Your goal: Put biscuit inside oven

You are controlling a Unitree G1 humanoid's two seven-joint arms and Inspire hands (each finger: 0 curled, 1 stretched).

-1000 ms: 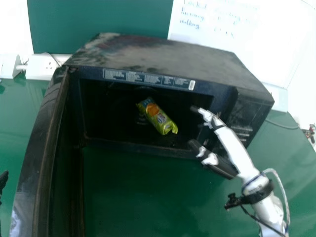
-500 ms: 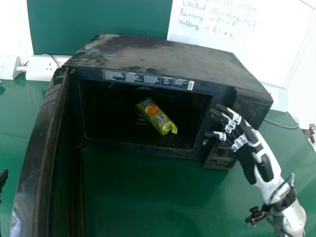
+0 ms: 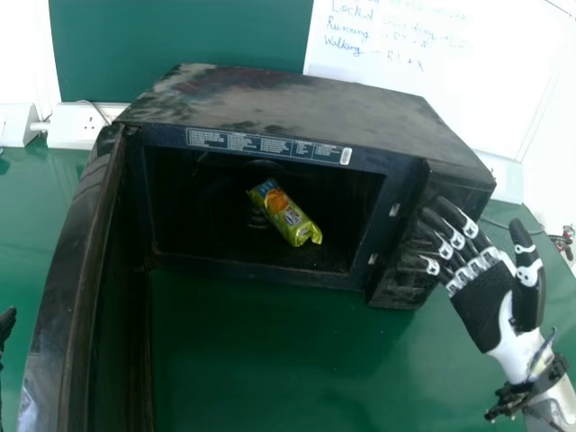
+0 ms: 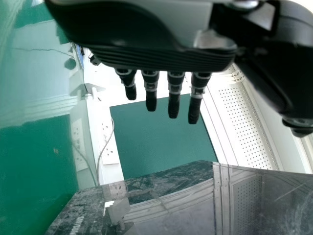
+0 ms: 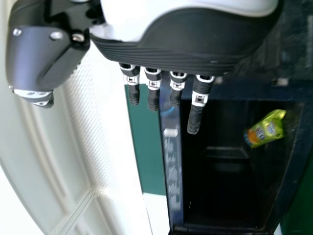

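Head view: biscuit packet (image 3: 286, 213) inside oven (image 3: 297, 103); right hand (image 3: 481, 301), fingers extended, beyond opening's right edge. Left wrist view: left hand (image 3: 6, 328), fingers straight. Door (image 3: 74, 270) swung wide; gaps between packet and side walls.

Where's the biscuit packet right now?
In the head view, the biscuit packet lies inside the open oven, left of the right robot hand.

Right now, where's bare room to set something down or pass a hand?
Green table in front of the oven, between open door and right hand. Inside, left of the biscuit pack, looks free too. Crowded: oven's right front, by that hand.
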